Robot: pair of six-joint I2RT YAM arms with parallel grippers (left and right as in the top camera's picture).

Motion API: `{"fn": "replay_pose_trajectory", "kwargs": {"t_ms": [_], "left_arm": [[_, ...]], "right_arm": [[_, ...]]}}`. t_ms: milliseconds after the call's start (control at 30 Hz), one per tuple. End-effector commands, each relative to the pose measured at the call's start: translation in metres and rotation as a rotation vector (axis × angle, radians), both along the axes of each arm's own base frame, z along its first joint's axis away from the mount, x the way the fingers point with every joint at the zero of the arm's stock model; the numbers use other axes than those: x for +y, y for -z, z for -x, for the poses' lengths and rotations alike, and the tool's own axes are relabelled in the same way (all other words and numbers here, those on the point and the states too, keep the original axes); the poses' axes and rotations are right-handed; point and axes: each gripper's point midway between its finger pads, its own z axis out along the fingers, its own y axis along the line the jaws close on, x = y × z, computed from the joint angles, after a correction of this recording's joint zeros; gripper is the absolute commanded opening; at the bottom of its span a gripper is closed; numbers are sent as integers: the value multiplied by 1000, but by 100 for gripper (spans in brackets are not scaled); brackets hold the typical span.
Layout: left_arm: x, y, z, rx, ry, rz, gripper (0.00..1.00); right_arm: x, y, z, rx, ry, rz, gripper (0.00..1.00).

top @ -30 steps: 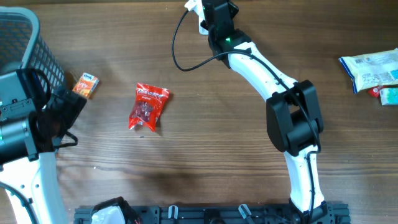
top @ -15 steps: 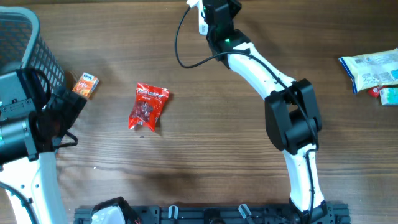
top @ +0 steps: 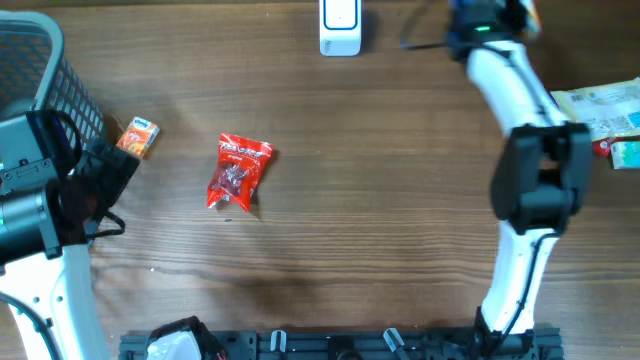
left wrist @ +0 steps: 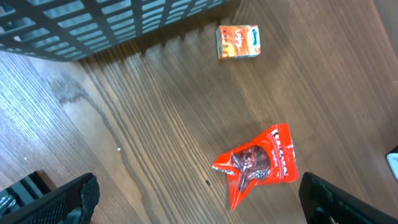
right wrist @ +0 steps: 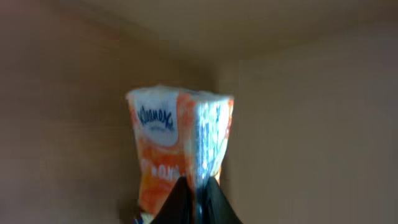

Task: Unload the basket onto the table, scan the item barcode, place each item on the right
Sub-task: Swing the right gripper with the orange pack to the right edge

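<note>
Right wrist view: your right gripper [right wrist: 196, 194] is clamped on a Kleenex tissue pack [right wrist: 177, 143], orange and white. The two fingertips pinch its lower edge and the pack stands upright above them. The background is a blurred tan; you cannot place the pack from this view.

Overhead view: this gives you the location. The right arm reaches to the far edge of the table [top: 400, 230], right of the white scanner [top: 341, 28] and well apart from it. A sliver of orange shows at the frame's top edge there. The grip itself is cut off by the frame.

Left wrist view: your left gripper [left wrist: 199, 200] has its jaws spread wide and is empty, above the table. Both dark fingers [left wrist: 68, 198] sit at the bottom corners of the frame, touching nothing.

Other items, placed from the scanner in the overhead view:
- red snack packet [top: 238, 172]: left of the scanner and nearer the robot base, lying flat.
- small orange box [top: 138, 137]: further left of the scanner than the packet.
- wire basket [top: 40, 60]: furthest left of the scanner, just beside the box.
- pale food packages [top: 600, 115]: far right of the scanner, beyond the right arm.

The left wrist view best shows the printing on the box and packet; only the overhead shows the scanner plainly.
</note>
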Motion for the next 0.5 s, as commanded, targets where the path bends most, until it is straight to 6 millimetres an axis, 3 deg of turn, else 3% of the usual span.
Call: {"fn": "replay_pose_trajectory", "kwargs": {"t_ms": [0, 233, 367, 467], "left_arm": [[1, 0, 1, -1, -5, 4, 100], [1, 0, 1, -1, -5, 4, 100], [1, 0, 1, -1, -5, 4, 100], [1, 0, 1, -1, -5, 4, 100]], "right_arm": [[-52, 18, 27, -176, 213, -273, 4], [-149, 37, 89, -218, 503, -354, 4], [-184, 44, 118, -238, 615, -391, 4], [-197, 57, 131, -252, 661, -499, 10]]}}
